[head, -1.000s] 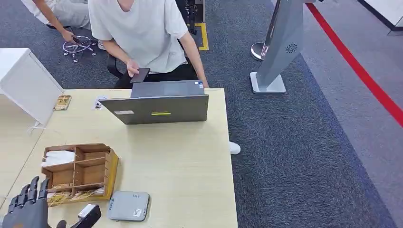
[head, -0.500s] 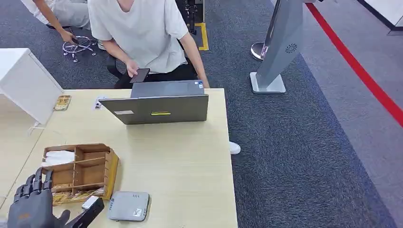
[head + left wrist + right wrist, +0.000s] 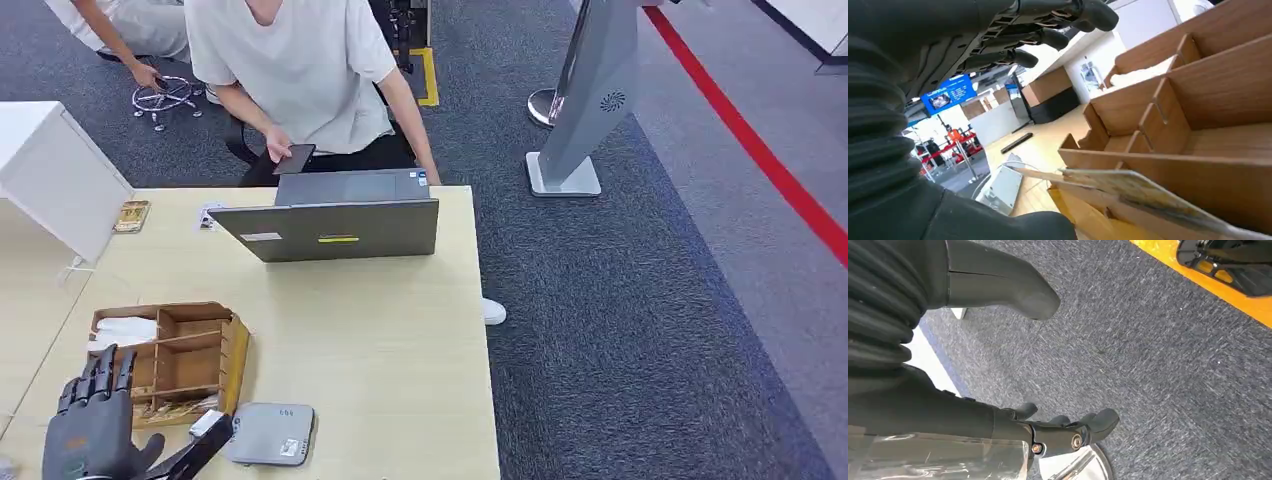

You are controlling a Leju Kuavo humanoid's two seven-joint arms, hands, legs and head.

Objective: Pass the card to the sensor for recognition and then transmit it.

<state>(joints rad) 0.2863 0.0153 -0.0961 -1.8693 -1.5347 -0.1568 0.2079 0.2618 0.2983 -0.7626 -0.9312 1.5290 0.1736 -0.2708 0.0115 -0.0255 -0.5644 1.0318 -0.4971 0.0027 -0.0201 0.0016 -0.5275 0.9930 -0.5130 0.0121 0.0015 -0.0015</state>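
Observation:
My left hand hovers at the table's near left corner, fingers spread over the front of the wooden organiser, holding nothing. Its thumb points toward the grey sensor box, which lies flat just right of the organiser. Patterned cards lie in the organiser's front slot. In the left wrist view a card sits on that slot's front edge, between the fingers and the thumb, untouched. My right hand hangs over the carpet, thumb and fingers apart, with nothing in it.
An open grey laptop stands at the table's far edge, with a seated person behind it holding a phone. A white cabinet stands at the far left. A grey stand rises from the carpet to the right.
My left hand has moved forward and to the right, from the table's corner to the front of the organiser. Its thumb is now closer to the sensor box.

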